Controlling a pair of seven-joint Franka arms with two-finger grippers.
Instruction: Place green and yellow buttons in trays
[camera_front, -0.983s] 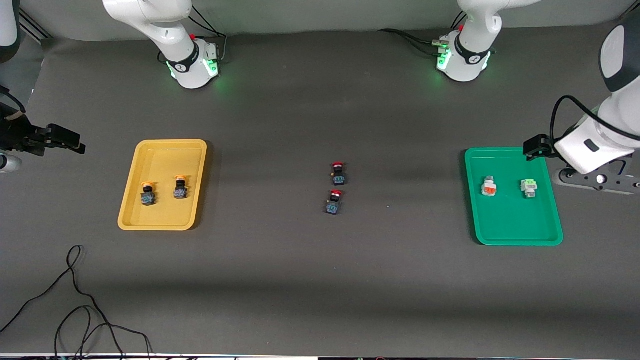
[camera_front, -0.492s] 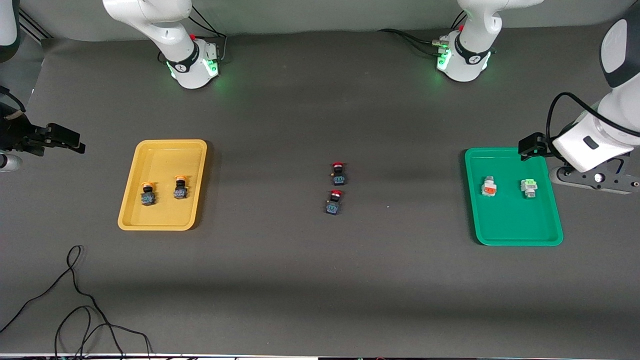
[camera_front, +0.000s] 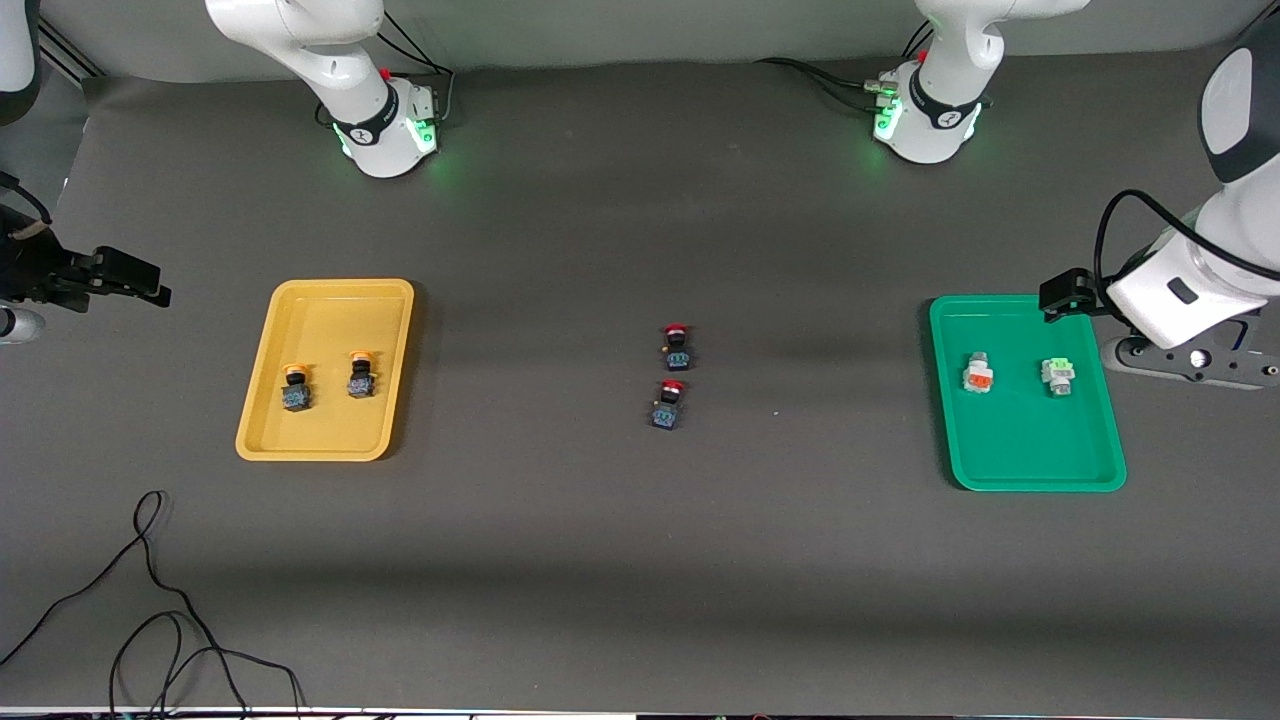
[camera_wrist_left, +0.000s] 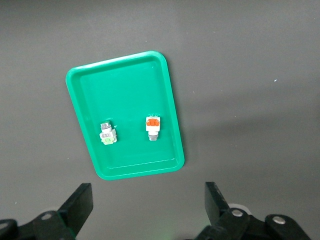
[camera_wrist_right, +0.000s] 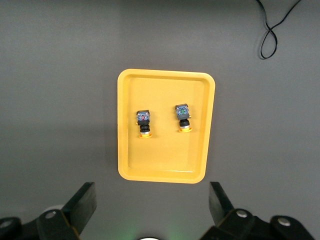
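yellow tray (camera_front: 325, 300): toward the right arm's end of the table, long axis running from the bases toward the front camera; two yellow-capped buttons (camera_front: 295, 387) (camera_front: 360, 374) lie in it side by side, caps pointing toward the bases

green tray (camera_front: 1030, 465): toward the left arm's end, same long axis; an orange-faced white button (camera_front: 978, 374) and a green-faced white button (camera_front: 1056, 375) lie in it side by side, well apart

red-capped buttons (camera_front: 677, 346) (camera_front: 668, 402): on the bare table between the two trays, one nearer the front camera than the other; not wanted in any tray

left gripper (camera_wrist_left: 149, 205): fingers spread wide, holding nothing; up over the table just off the green tray's outer long rim; tray in full sight of its wrist camera

right gripper (camera_wrist_right: 152, 202): fingers spread wide, empty; up at the table's edge off the yellow tray's outer long side

judgement: all four wanted buttons look placed; nothing lies between either gripper and a tray for it to fetch; each arm is nearest its own tray, and both seem to be waiting
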